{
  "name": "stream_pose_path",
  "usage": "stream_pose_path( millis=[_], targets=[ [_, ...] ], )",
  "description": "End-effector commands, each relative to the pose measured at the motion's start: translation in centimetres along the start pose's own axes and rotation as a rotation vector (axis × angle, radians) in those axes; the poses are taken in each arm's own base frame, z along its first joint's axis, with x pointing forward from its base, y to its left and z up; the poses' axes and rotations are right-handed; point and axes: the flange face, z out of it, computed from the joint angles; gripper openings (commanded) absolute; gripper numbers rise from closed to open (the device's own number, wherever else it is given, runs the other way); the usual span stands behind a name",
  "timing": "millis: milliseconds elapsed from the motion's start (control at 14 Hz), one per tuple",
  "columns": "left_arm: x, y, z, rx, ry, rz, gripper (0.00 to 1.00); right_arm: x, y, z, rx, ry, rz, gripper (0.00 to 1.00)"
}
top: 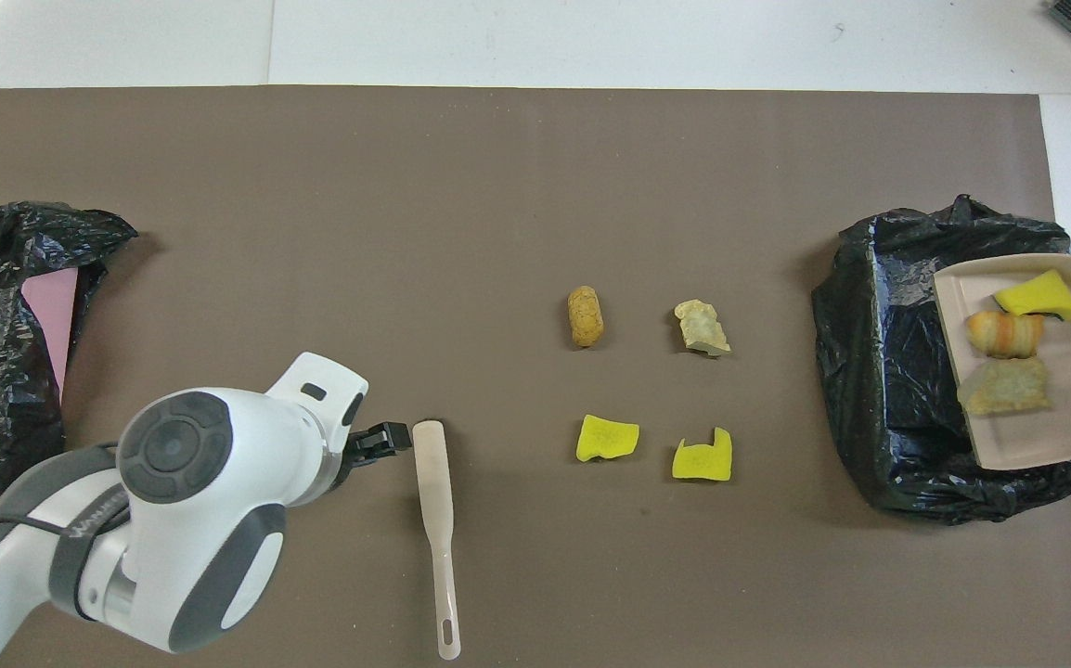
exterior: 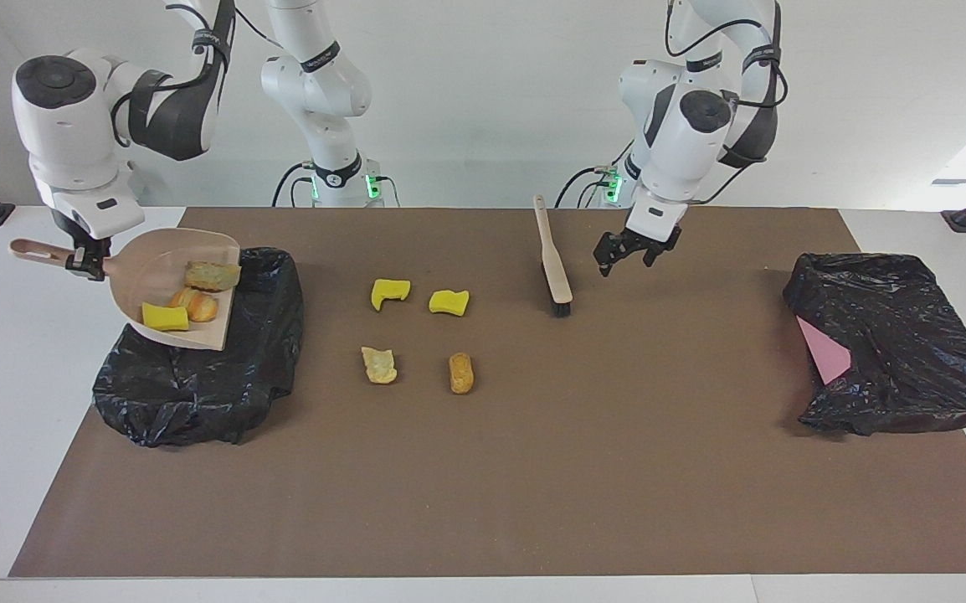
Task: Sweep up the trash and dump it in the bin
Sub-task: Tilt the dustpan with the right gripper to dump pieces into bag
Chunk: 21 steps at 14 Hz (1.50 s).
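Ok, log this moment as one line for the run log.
right gripper: shut on dustpan handle, over bin | dustpan: three scraps | mat: four scraps | brush: lying released | left gripper: open beside brush

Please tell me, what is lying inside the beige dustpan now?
Inside the dustpan, held by the right gripper, lie three scraps: a yellow sponge piece, an orange bread chunk and a pale bread chunk. The pan's floor beneath them is covered.

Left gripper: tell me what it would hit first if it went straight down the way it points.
Probably the bare brown mat. The left gripper, open, hangs beside the brush without touching it; depth is uncertain.
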Motion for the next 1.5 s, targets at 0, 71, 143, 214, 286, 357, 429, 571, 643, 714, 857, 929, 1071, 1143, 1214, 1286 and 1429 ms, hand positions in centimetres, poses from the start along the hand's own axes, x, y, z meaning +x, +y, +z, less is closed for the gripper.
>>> stream_pose_path(
  millis=[0,71,143,214,286,357,429,571,643,714,857,929,1071,1143,1214,1286,1429],
  targets=[
    [5.3,-0.7,-1.9,0.013,0.019,0.045,1.0,1.2,-1.8,-0.8,-0.059,-0.103,0.012,0.0],
    [6.9,-0.6,-2.4,0.011,0.026,0.057,1.0,2.3,-2.4,-0.7,-0.073,-0.128,-0.005,0.0],
    [8.3,-1.0,-3.1,0.009,0.035,0.064,1.0,3.3,-3.1,-0.8,-0.088,-0.151,-0.02,0.0],
    [9.6,-2.2,-3.7,0.011,0.038,0.076,1.0,3.7,-3.8,-0.8,-0.102,-0.192,-0.031,0.0],
    [10.3,-3.0,-4.6,0.009,0.038,0.107,1.0,4.5,-3.8,-1.1,-0.115,-0.233,-0.061,0.0],
    [11.0,-4.3,-5.4,0.008,0.033,0.13,1.0,5.3,-3.6,-1.7,-0.127,-0.256,-0.087,0.0],
    [11.5,-5.5,-6.1,0.005,0.033,0.14,1.0,6.1,-3.2,-2.1,-0.136,-0.289,-0.119,0.0],
    [12.6,-8.0,-7.1,0.004,0.036,0.139,1.0,6.4,-3.5,-2.6,-0.133,-0.33,-0.063,0.0],
    [12.9,-8.9,-7.5,-0.004,0.032,0.145,1.0,7.2,-3.6,-3.0,-0.116,-0.338,-0.039,0.0],
    [13.2,-9.9,-8.2,-0.014,0.03,0.169,1.0,8.3,-3.6,-3.6,-0.109,-0.361,-0.025,0.0],
    [14.0,-12.3,-9.2,-0.027,0.008,0.2,1.0,9.3,-3.9,-4.6,-0.105,-0.421,0.046,0.0],
    [14.1,-12.9,-9.9,-0.027,0.0,0.215,1.0,9.5,-4.1,-4.8,-0.094,-0.434,0.071,0.0],
    [14.4,-14.5,-11.3,-0.015,-0.012,0.237,1.0,9.1,-4.3,-4.9,-0.093,-0.455,0.075,0.0],
    [14.5,-14.6,-12.3,-0.002,-0.012,0.241,1.0,9.0,-4.4,-4.8,-0.09,-0.463,0.072,0.0],
    [14.5,-14.3,-13.3,0.025,-0.006,0.253,1.0,9.0,-4.4,-4.8,-0.087,-0.466,0.072,0.0],
    [14.7,-14.1,-13.6,0.056,-0.014,0.266,1.0,9.0,-4.4,-4.9,-0.084,-0.474,0.07,0.0],
    [14.6,-13.5,-14.8,0.065,-0.001,0.277,1.0,9.1,-4.4,-5.6,-0.096,-0.531,0.045,0.0]
  ],
)
